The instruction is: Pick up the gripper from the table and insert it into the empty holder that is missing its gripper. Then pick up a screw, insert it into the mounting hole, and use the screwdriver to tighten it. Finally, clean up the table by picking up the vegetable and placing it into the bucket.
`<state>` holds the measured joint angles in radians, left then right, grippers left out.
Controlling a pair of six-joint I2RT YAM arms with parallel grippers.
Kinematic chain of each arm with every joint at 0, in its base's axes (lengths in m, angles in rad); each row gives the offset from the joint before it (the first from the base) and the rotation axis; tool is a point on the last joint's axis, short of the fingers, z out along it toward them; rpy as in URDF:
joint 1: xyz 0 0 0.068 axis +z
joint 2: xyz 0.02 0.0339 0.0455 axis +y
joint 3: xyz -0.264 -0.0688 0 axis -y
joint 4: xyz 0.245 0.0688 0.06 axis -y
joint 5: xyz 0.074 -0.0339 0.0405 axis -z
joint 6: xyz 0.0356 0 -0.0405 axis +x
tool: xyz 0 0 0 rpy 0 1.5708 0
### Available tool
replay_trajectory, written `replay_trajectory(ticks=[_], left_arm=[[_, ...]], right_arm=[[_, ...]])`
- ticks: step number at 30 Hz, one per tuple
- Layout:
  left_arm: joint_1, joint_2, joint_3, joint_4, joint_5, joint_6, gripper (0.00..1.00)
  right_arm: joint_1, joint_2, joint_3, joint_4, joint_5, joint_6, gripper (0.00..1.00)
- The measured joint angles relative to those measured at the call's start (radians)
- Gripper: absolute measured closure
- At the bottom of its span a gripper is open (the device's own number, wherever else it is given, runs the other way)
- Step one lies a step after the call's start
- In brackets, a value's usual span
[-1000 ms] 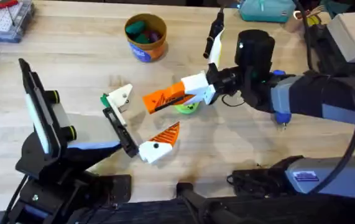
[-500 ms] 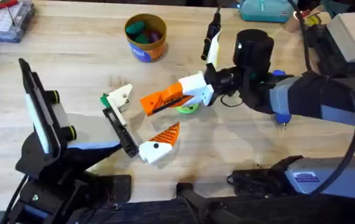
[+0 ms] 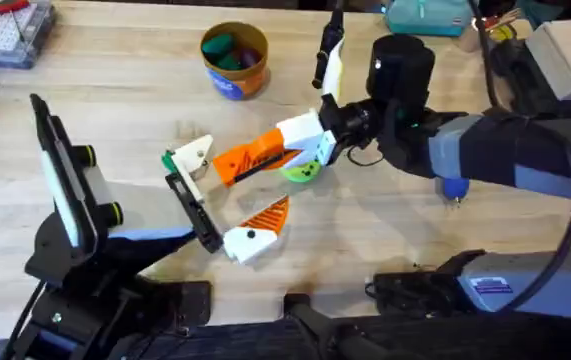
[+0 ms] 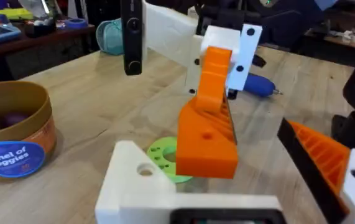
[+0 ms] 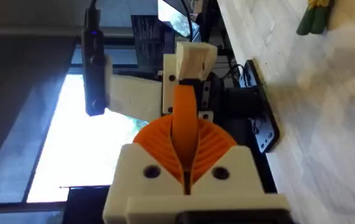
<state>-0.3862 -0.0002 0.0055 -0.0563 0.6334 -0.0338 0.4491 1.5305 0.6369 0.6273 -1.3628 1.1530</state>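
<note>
Two fingers [image 3: 240,158] round gripper [image 3: 250,160]

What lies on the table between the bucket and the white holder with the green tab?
In the overhead view, only bare wood lies between the bucket and the holder.

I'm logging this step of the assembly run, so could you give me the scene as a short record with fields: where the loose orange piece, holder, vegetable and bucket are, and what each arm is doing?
gripper: orange wedge held off the table, tip near the holder
right gripper: shut on the gripper, reaching across the middle
holder: cream bracket with green tab, at the end of a black bar, slot not yet filled
vegetable: green bundle with a yellow band on the table
bucket: far side of table, toy pieces inside
left gripper: wide open, holding still
</note>
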Motion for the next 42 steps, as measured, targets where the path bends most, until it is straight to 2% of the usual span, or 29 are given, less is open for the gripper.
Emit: replay_trajectory(ticks=[6, 42], left_arm=[[0.000, 0.000, 0.000, 0.000, 0.000, 0.000, 0.011], [0.000, 0.000, 0.000, 0.000, 0.000, 0.000, 0.011]], right_arm=[[0.015, 0.048, 0.000, 0.002, 0.000, 0.000, 0.979], [0.009, 0.049, 0.002, 0.037, 0.004, 0.014, 0.979]])
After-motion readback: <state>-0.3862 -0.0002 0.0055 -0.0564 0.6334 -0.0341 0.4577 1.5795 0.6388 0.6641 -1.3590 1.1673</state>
